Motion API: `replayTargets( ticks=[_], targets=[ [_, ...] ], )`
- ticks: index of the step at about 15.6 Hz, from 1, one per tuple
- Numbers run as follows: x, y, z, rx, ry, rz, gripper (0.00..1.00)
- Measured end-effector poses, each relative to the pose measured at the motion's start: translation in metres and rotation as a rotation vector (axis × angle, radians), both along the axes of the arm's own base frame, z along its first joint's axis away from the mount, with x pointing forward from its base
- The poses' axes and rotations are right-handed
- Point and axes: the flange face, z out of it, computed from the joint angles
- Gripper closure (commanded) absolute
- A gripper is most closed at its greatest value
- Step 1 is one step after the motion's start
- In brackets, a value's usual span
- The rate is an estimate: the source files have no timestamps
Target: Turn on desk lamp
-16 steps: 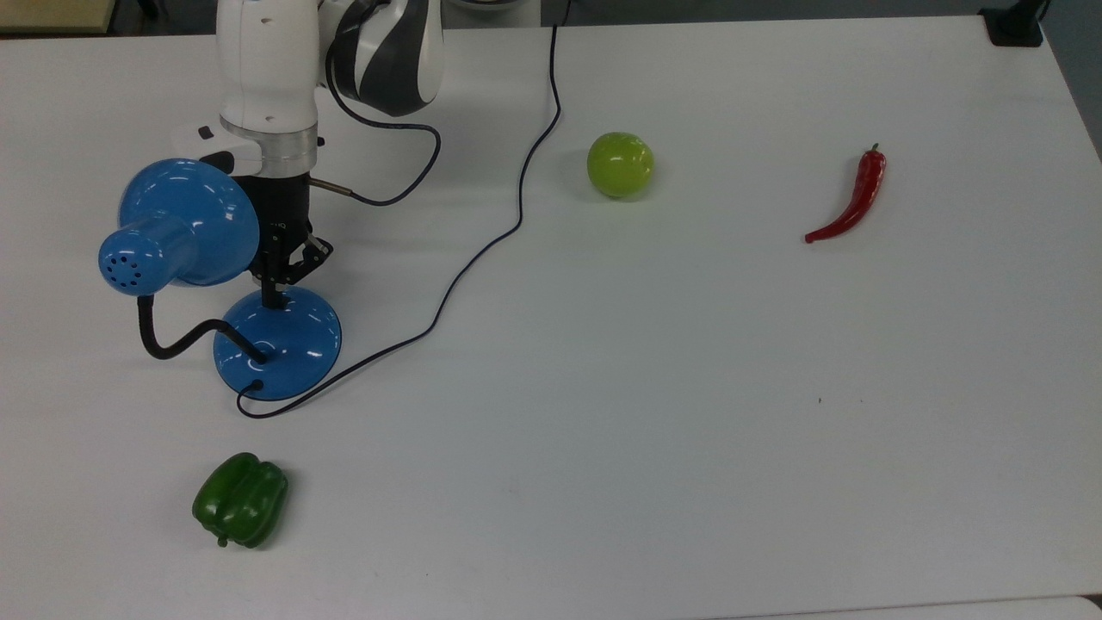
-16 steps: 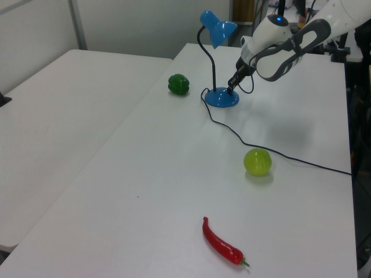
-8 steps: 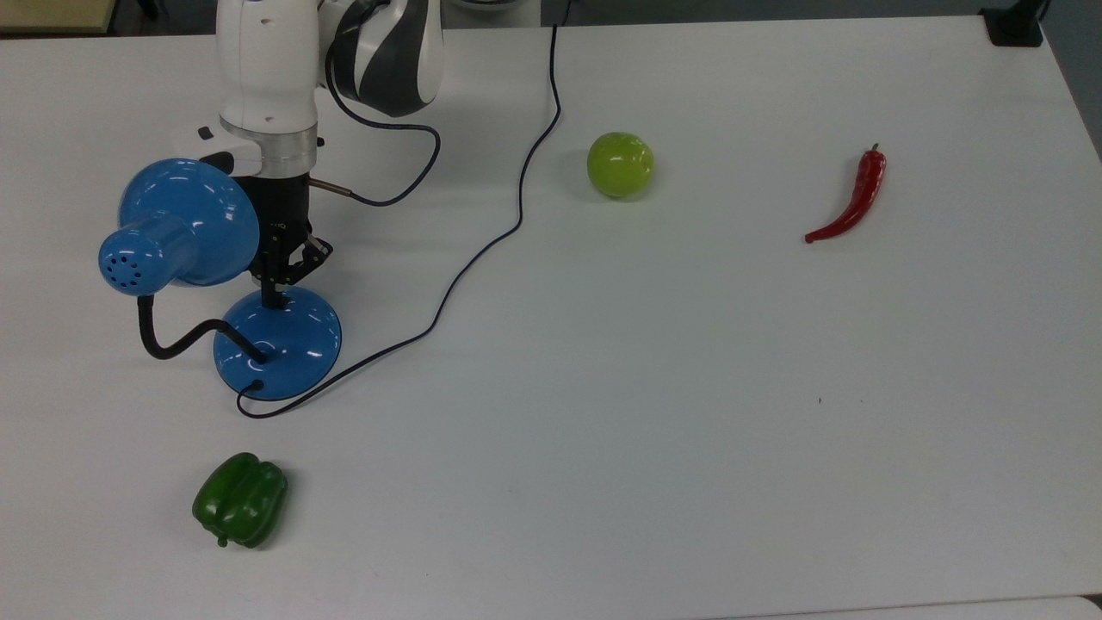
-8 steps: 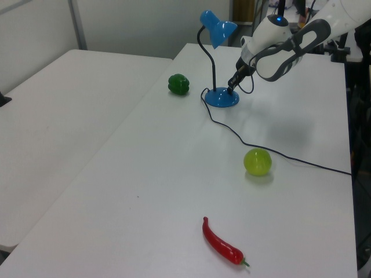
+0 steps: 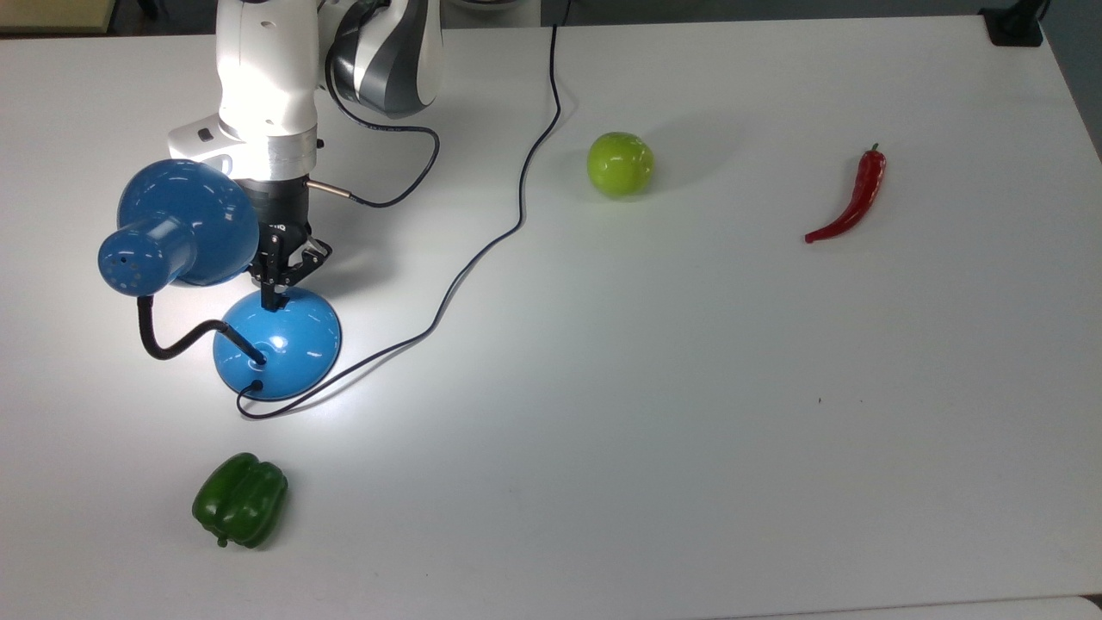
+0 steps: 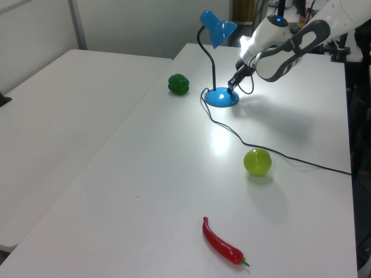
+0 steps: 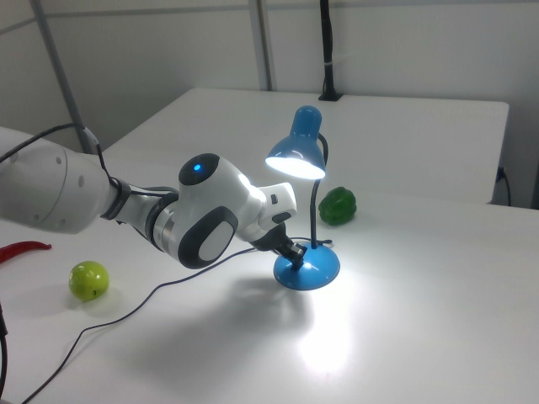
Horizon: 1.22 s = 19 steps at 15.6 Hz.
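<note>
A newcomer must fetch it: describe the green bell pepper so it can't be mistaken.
Start at the glossy blue desk lamp, lit, at the top view's left of the white table. The lumpy dark green bell pepper lies alone just below the lamp's round base in that view. The other green thing, a smooth yellow-green apple, is rounder, paler and farther right.

Desk lamp (image 7: 296,160) now lit, bright pool on table (image 5: 689,387).

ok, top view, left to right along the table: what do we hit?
Desk lamp with the gripper down at its base → green apple → red chili pepper. The green bell pepper sits in the same left-right span as the lamp, nearer the top view's bottom edge, so it is left unranked.
</note>
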Motion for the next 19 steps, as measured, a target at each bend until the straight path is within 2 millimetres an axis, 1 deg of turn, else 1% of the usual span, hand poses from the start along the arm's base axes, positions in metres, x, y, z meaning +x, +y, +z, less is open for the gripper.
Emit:
replayTargets(
  ticks=[5,8,11,16,19],
  targets=[
    [0.0,-0.001,0.0,0.0,0.0,-0.001,1.0],
    [-0.001,-0.006,0.001,0.0,0.005,-0.006,1.0],
    [-0.008,-0.011,0.006,0.019,0.101,0.02,1.0],
    [-0.023,-0.007,0.029,0.042,0.241,0.074,1.0],
    [-0.038,-0.001,0.044,0.037,0.375,0.115,1.0]
  ],
)
